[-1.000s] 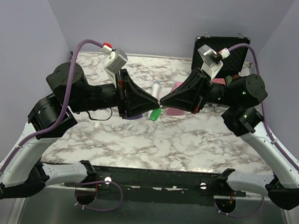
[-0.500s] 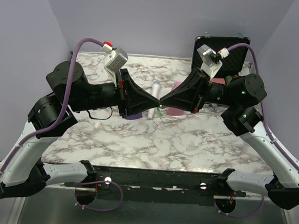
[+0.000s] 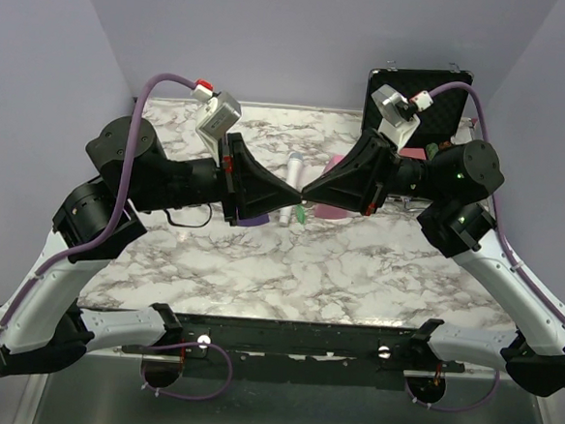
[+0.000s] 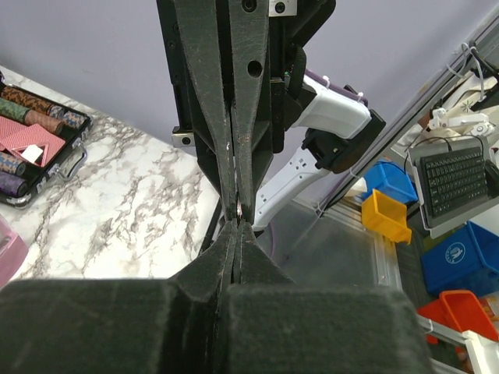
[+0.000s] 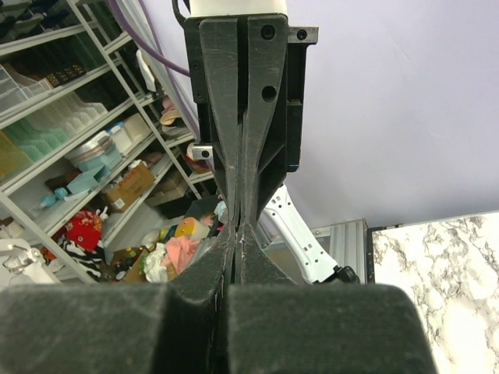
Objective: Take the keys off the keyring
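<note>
My left gripper (image 3: 296, 193) and right gripper (image 3: 308, 192) meet tip to tip above the middle of the marble table (image 3: 356, 266). Both are shut. In the left wrist view my left gripper (image 4: 236, 224) faces the right gripper's tips (image 4: 236, 201), and a small metal glint, the keyring (image 4: 238, 208), sits pinched where they meet. A bit of the green key head (image 3: 303, 213) shows just below the tips. I cannot tell whether it hangs or lies on the table. In the right wrist view my right gripper (image 5: 238, 227) touches the left fingers (image 5: 226, 179). No key shows there.
A white microphone (image 3: 294, 162) lies behind the grippers. A pink object (image 3: 329, 212) and a purple one (image 3: 253, 222) lie beneath them. An open black case (image 3: 445, 107) with poker chips and cards (image 4: 35, 132) stands at the back right. A black cable (image 3: 180, 219) lies under the left arm.
Both grippers stay tip to tip. The green key head showed larger and further left one second ago; now only a small bit shows under the tips.
</note>
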